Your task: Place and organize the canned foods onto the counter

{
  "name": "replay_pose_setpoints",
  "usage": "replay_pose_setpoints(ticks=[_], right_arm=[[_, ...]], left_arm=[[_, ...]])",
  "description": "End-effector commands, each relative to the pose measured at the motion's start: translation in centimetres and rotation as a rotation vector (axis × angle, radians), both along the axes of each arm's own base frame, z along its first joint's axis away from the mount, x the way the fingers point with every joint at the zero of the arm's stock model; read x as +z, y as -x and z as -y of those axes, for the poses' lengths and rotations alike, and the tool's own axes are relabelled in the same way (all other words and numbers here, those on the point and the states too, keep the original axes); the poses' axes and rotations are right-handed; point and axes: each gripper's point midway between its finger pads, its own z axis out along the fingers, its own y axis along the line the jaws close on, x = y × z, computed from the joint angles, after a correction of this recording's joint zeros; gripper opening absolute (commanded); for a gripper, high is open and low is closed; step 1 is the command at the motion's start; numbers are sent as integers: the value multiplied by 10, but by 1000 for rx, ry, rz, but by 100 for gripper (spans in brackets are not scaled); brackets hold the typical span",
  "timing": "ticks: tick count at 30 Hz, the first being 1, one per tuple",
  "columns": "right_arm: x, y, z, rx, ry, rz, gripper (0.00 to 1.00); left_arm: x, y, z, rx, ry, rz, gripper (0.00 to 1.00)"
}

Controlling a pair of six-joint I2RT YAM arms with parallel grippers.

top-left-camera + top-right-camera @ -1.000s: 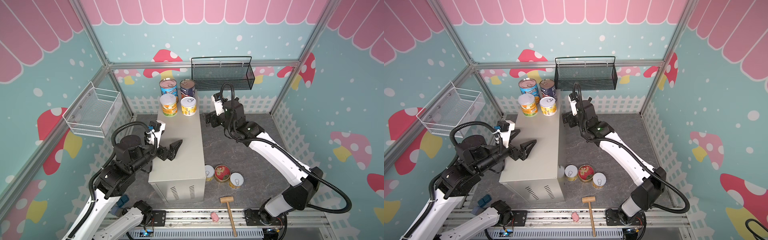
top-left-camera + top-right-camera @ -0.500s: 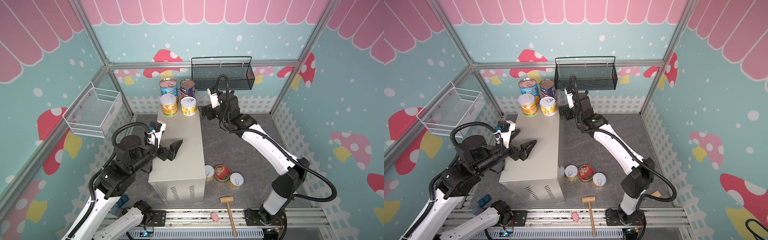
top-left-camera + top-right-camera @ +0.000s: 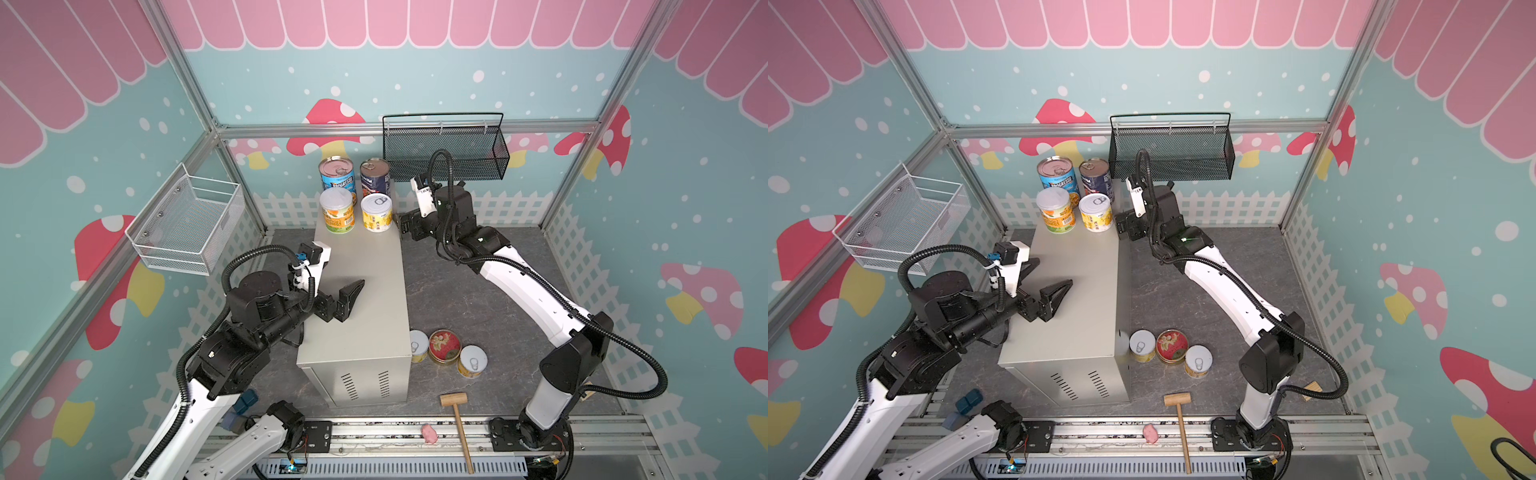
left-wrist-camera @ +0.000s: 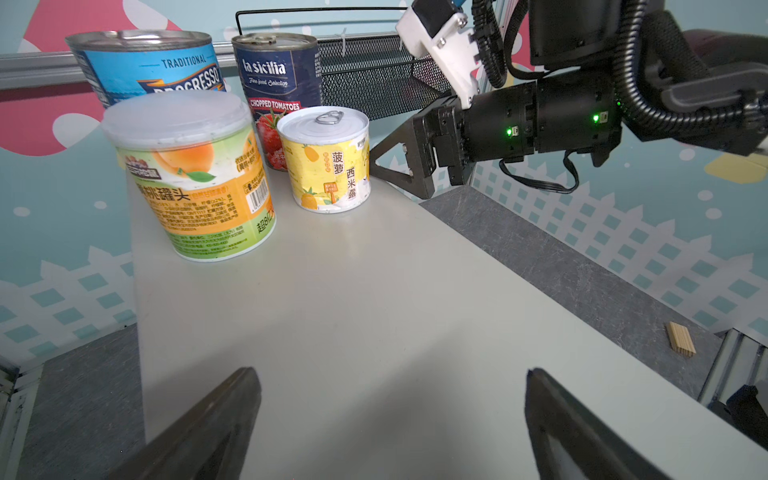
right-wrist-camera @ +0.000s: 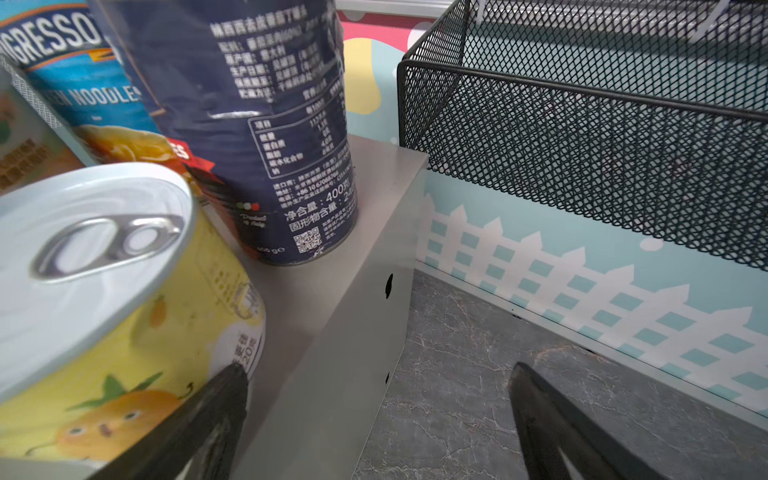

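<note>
Left gripper [image 3: 1052,272] wide open, empty above counter [image 3: 370,282], right gripper [image 5: 378,370] wide open, empty beside yellow can [image 3: 376,215]

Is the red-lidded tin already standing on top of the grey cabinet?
No, the red-lidded tin lies on the floor beside the cabinet, not on it.

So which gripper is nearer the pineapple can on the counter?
Right. The right gripper is beside the pineapple can, at the edge of the counter; the left gripper hovers over its middle.
</note>
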Motion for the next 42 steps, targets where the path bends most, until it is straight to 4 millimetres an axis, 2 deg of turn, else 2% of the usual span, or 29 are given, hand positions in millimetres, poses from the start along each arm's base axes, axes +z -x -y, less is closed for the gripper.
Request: replay_pose_setpoints(ticks=[1, 9, 15, 19, 24, 27, 32, 37, 40, 42], right_arm=[[8, -2, -4, 22, -9, 13, 99], [4, -1, -3, 20, -10, 2, 99], [6, 2, 5, -7, 2, 5, 99], [3, 16, 23, -42, 20, 0, 99], [-11, 47, 60, -111, 45, -19, 99], [-36, 67, 88, -165, 61, -77, 100], [-111, 100, 141, -263, 74, -304, 99], [-176, 145, 162, -305, 58, -469, 99], [-220, 171, 164, -296, 41, -587, 99], [-238, 185, 164, -309, 51, -637, 99]], left_arm=[[-1, 3, 0, -7, -15, 11, 100], [-1, 3, -1, -6, -15, 11, 100], [-1, 4, 0, -8, -12, 12, 100], [-1, 4, 2, -23, -9, 4, 100], [0, 15, 18, -117, -31, -20, 100], [1, 24, 30, -182, -44, -50, 100], [2, 37, 51, -277, -72, -89, 100], [9, 48, 66, -346, -73, -100, 100], [14, 52, 71, -371, -61, -100, 100], [11, 53, 73, -379, -62, -108, 100]])
